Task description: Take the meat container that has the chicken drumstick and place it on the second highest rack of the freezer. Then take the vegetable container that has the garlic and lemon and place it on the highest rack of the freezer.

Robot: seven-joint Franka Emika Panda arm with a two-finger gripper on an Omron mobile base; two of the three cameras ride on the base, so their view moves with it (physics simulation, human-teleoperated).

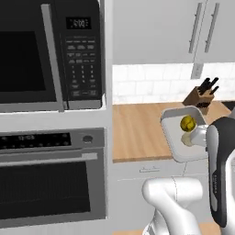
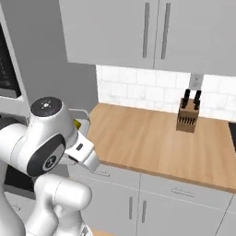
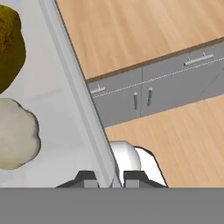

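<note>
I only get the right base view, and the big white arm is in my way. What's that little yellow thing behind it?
Observer: A round yellow lemon, lying in a shallow pale-grey rectangular tray.
Operator: Anything else in there?
Observer: Yes, an off-white knobbly garlic bulb right beside the lemon.
Operator: Is the robot holding it?
Observer: The hand view shows the gripper shut on the tray's thin side wall, one dark fingertip on each side.

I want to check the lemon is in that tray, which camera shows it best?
The left base view: the lemon sits whole in the tray, with the garlic beside it. The hand view crops it at the upper left edge. The right base view gives just a yellow sliver behind the arm.
</note>
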